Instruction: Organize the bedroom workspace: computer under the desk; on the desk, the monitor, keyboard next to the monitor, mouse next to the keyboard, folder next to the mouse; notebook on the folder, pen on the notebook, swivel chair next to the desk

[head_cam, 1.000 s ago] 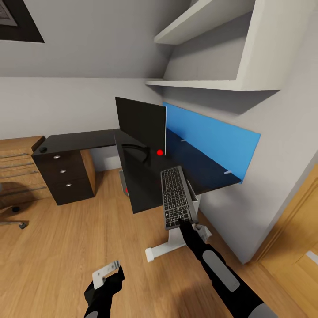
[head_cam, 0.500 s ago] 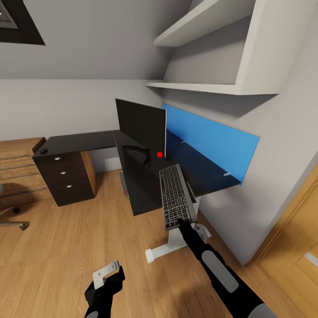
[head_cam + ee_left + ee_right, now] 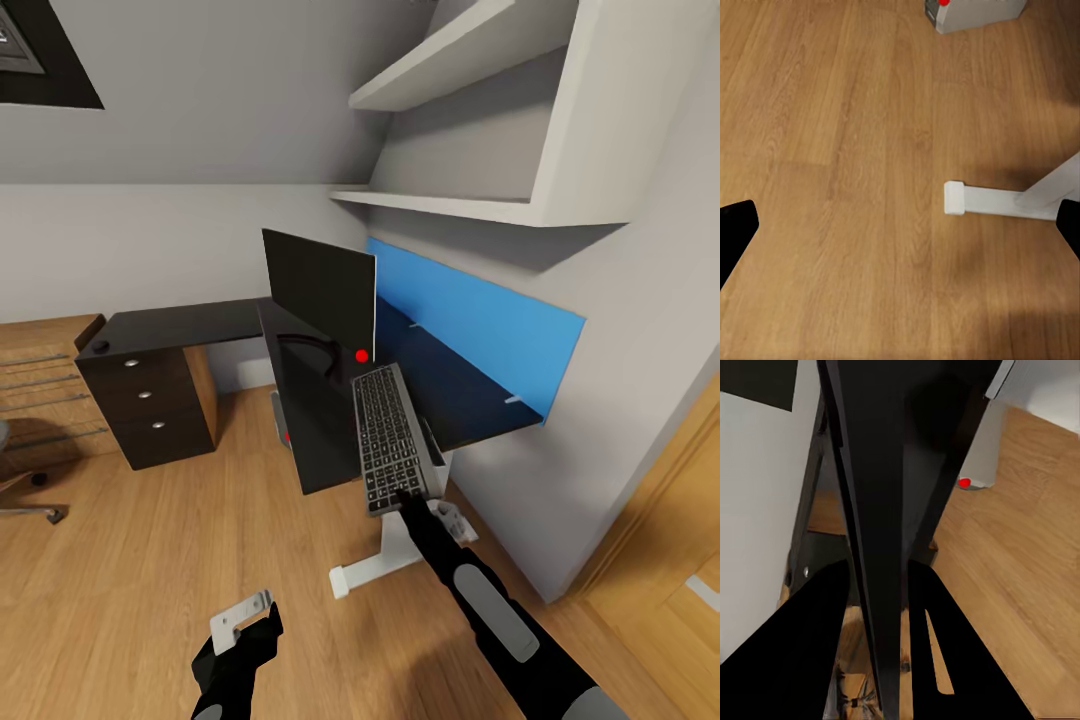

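The slim keyboard (image 3: 388, 438) hangs lengthwise over the front edge of the black desk (image 3: 190, 322), its far end close to the monitor (image 3: 320, 288) and its red dot. My right gripper (image 3: 403, 497) is shut on the keyboard's near end. In the right wrist view the keyboard (image 3: 881, 495) runs edge-on as a dark slab between the fingers (image 3: 817, 652). My left gripper (image 3: 245, 618) hangs open and low over the wood floor, holding nothing. The mouse (image 3: 100, 347) sits on the desk's far left end. The grey computer (image 3: 283, 420) stands under the desk. A bit of the swivel chair (image 3: 18, 495) shows at the left edge.
A blue wall panel (image 3: 470, 320) backs the desk, with white shelves (image 3: 470, 205) above. A black drawer unit (image 3: 150, 405) and low light-wood shelving (image 3: 40, 390) stand at the left. The desk's white foot (image 3: 370, 568) lies near my right arm. An oak door (image 3: 680, 520) is at the right.
My right gripper has carried the keyboard a little farther over the desk, toward the monitor. The left arm has stayed in place.
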